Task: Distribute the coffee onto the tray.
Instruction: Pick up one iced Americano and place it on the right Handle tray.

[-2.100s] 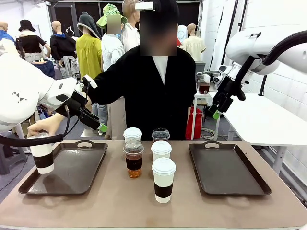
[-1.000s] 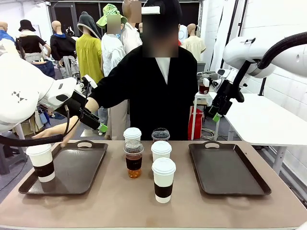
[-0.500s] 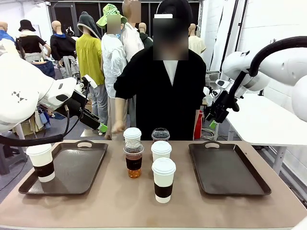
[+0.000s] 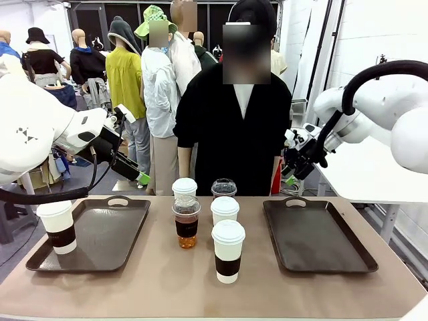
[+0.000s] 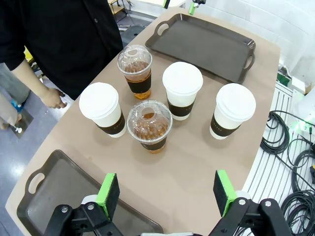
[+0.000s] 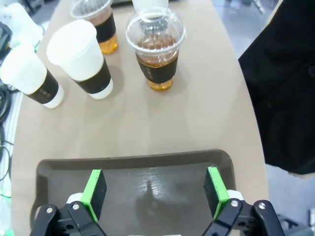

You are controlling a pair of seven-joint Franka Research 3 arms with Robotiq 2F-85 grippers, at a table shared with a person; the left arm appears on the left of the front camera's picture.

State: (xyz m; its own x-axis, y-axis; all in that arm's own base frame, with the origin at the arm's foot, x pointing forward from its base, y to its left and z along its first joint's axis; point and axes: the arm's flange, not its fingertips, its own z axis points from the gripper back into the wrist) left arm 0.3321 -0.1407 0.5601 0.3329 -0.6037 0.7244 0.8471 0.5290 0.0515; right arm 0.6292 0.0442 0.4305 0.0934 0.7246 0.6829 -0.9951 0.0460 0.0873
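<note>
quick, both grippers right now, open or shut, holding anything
Left gripper: open, holding nothing.
Right gripper: open, holding nothing.

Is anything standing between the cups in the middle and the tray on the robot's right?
Nothing visible does. The table between the front white cup and the right tray holds nothing; the right gripper hangs open above that tray.
</note>
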